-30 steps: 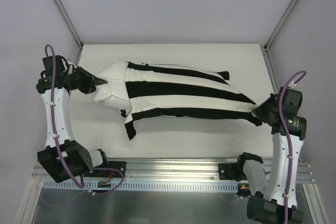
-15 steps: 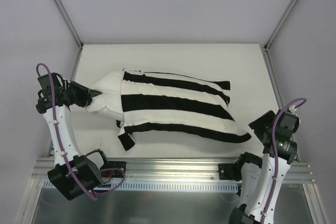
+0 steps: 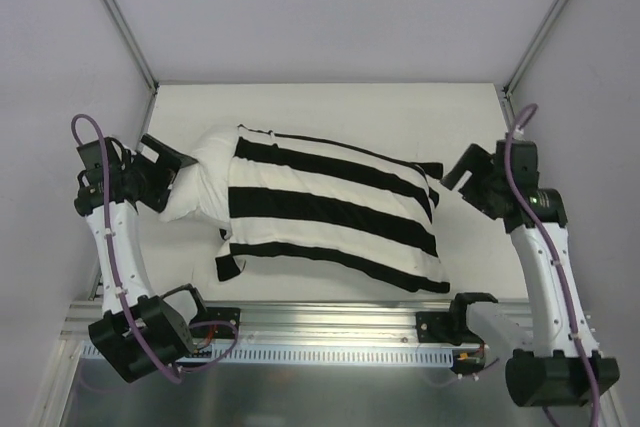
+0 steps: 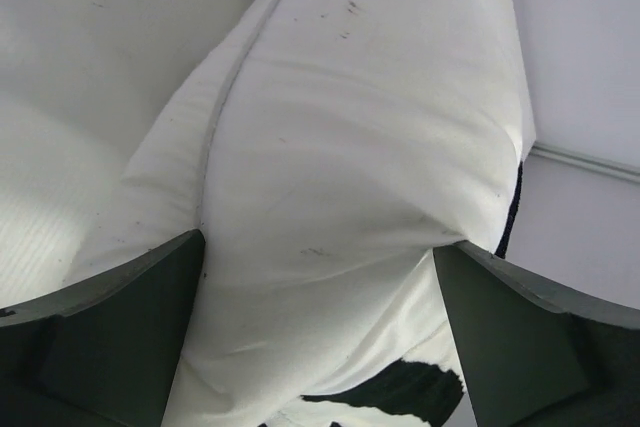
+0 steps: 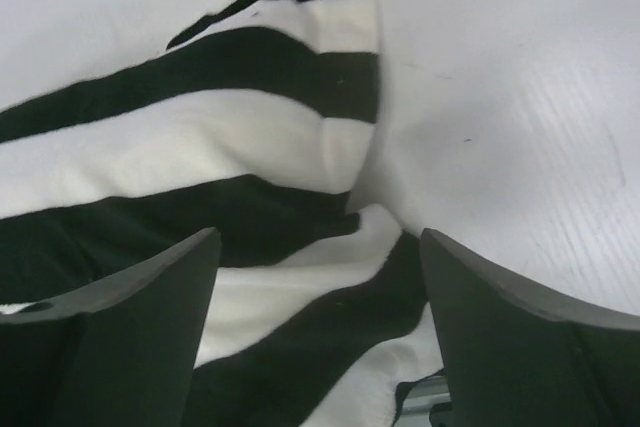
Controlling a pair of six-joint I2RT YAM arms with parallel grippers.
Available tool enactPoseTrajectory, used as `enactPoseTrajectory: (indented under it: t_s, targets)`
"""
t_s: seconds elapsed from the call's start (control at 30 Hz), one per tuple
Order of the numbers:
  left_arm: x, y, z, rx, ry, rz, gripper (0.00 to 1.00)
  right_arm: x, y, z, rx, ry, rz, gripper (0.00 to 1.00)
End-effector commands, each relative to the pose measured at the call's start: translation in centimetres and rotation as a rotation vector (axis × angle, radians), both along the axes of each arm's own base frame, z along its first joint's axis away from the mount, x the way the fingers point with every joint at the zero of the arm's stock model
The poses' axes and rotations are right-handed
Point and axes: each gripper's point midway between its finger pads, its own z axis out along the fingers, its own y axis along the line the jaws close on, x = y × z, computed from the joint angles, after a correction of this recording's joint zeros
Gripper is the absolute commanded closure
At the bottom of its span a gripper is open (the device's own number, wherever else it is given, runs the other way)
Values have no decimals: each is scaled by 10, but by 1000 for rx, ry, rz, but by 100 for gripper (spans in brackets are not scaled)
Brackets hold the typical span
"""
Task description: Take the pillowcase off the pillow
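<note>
On the white table (image 3: 330, 107) the black-and-white striped pillowcase (image 3: 330, 207) covers most of the pillow (image 3: 205, 182), which lies across the middle with only its plain white left end sticking out of the sleeve's opening. The left hand (image 3: 172, 175) sits at that bare left end of the pillow, fingers spread wide with the white corner bulging between them, not pinched. The right hand (image 3: 453, 179) hovers just off the pillow's far right corner, fingers also spread, gripping nothing.

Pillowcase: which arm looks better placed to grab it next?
Right, probably: the right gripper, open, hovers at the pillowcase's striped corner; the left gripper, also open, straddles only the bare pillow end.
</note>
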Motion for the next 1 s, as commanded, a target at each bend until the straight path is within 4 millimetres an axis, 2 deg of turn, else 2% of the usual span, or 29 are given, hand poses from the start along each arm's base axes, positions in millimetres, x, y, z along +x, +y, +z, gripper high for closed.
enactPoseTrajectory:
  t_s: [0.0, 0.03, 0.07, 0.1, 0.13, 0.17, 0.2, 0.37, 0.47, 0.57, 0.6, 0.73, 0.83, 0.9, 0.93, 0.97]
  targets:
    - [1, -3, 33, 141, -92, -51, 1, 32, 16, 21, -64, -17, 26, 12]
    - [-1, -1, 35, 188, -80, -45, 1, 43, 20, 8, -46, 34, 28, 11]
    - [-1, 1, 43, 219, -88, -42, 1, 48, 22, 3, -32, 51, 20, 10]
    - [-6, 3, 41, 243, -60, -43, 1, 59, 24, 2, -1, 34, 3, 8]
    - [-7, 9, 41, 284, -42, -25, 1, 66, 27, -8, 40, 63, 2, 8]
    - [-8, 13, 48, 324, -47, -17, 1, 72, 29, -13, 68, 74, -5, 8]
    - [-11, 15, 48, 346, -23, -10, 1, 79, 31, -18, 108, 86, -23, 8]
    - [-10, 29, 58, 475, 23, 37, 1, 103, 35, -66, 169, 239, -89, 8]
    - [-7, 26, 55, 465, 33, 12, 1, 116, 36, -89, 154, 295, -116, 8]
    - [-1, 21, 53, 450, 34, -23, 1, 125, 35, -102, 117, 328, -124, 11]
    - [1, 15, 53, 444, 29, -63, 1, 126, 38, -113, 110, 360, -117, 11]
    - [18, 3, 39, 419, 88, -147, 1, 131, 47, -137, 125, 408, -101, 14]
    - [28, -8, 26, 404, 135, -194, 1, 136, 60, -145, 190, 402, -72, 26]
    - [32, -15, 21, 385, 149, -213, 1, 144, 64, -142, 209, 368, -54, 48]
    - [35, -20, 18, 380, 159, -232, 1, 146, 67, -141, 220, 364, -42, 73]
    - [37, -23, 17, 379, 163, -239, 1, 148, 68, -137, 222, 354, -36, 88]
